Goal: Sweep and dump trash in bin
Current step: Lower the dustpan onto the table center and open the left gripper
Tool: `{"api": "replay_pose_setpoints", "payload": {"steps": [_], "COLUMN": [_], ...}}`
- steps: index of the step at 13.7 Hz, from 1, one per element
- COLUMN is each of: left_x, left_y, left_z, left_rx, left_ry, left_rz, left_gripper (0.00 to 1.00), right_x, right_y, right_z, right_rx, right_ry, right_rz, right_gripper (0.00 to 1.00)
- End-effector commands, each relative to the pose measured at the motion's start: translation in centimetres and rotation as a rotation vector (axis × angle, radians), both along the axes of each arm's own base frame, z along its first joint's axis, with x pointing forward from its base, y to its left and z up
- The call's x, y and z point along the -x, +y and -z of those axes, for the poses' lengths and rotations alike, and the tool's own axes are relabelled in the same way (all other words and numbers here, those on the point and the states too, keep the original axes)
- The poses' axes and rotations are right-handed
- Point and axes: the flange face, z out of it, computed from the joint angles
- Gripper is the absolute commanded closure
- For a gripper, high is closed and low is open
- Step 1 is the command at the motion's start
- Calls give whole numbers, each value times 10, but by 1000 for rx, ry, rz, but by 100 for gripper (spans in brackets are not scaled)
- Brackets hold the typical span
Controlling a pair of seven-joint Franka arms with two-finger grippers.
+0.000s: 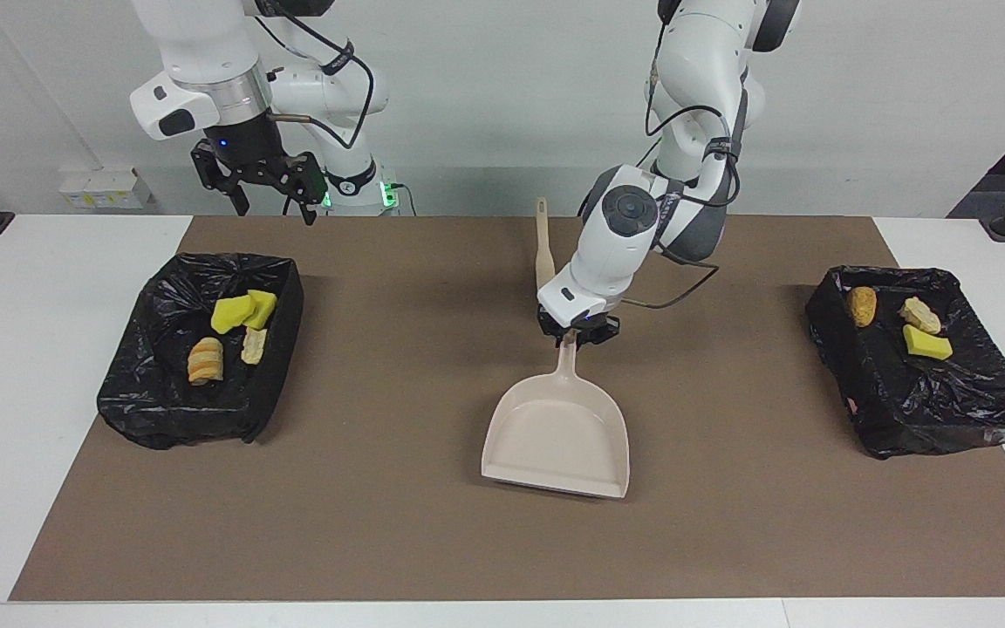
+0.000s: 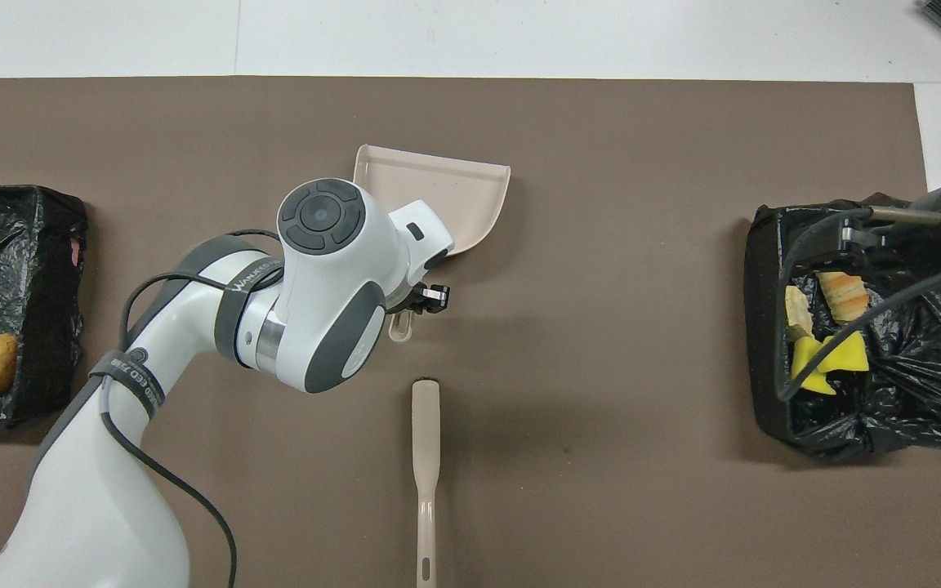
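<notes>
Left gripper (image 1: 578, 336) fingers are clamped on the beige dustpan (image 1: 557, 436) handle, pan at 6 o'clock mid-worktop; right gripper (image 1: 269, 187) fingers gape wide, empty.

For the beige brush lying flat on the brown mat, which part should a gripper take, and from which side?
Likely the slim handle of the beige long-handled brush, taken from straight above: it lies flat with bare brown mat along both long sides, and the handle end points toward the robots.

strap, left arm (image 2: 254, 273): "WANJEED…", rest unreadable
strap lower on same arm (image 2: 129, 377): print, approx "…EED 71…", unsure
elsewhere: no legible txt
</notes>
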Motion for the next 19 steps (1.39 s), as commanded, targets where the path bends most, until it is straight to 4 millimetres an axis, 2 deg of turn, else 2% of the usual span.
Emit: {"api": "replay_pose_setpoints", "payload": {"steps": [1,3,4,6,7,8,9,11,15,17,19], "left_x": [5,12,16,15,13,11,8,4,-25,-30,-26], "left_y": [-7,-16,-24,-26,-26,-26,-24,-16,63,103,152], "left_z": [6,13,24,25,24,24,24,17,-41,-82,-126], "left_rx": [25,17,10,11,17,25,34,27,-11,4,8], "left_ry": [-26,-13,-5,-2,-10,-23,-38,-30,2,-25,-35], "left_rz": [-34,-58,-57,-126,-155,-159,-150,-163,-183,-199,-168], "left_gripper": [100,100,100,100,92,48,0,0,0,0,0], "right_x": [0,0,0,-1,-1,-1,0,0,0,0,0], "right_y": [-5,-4,-4,-3,-2,-2,-2,-4,-6,-7,-7], "right_z": [2,2,1,1,2,2,3,4,3,3,3], "right_rx": [-18,-20,-20,-23,-22,-22,-22,-22,-46,-47,-47], "right_ry": [-11,-9,-12,-23,-21,-20,-18,-15,-14,-14,-13], "right_rz": [-27,-28,-28,-30,-33,-35,-41,-39,-30,-29,-29], "right_gripper": [0,0,0,0,0,0,0,0,0,0,0]}}
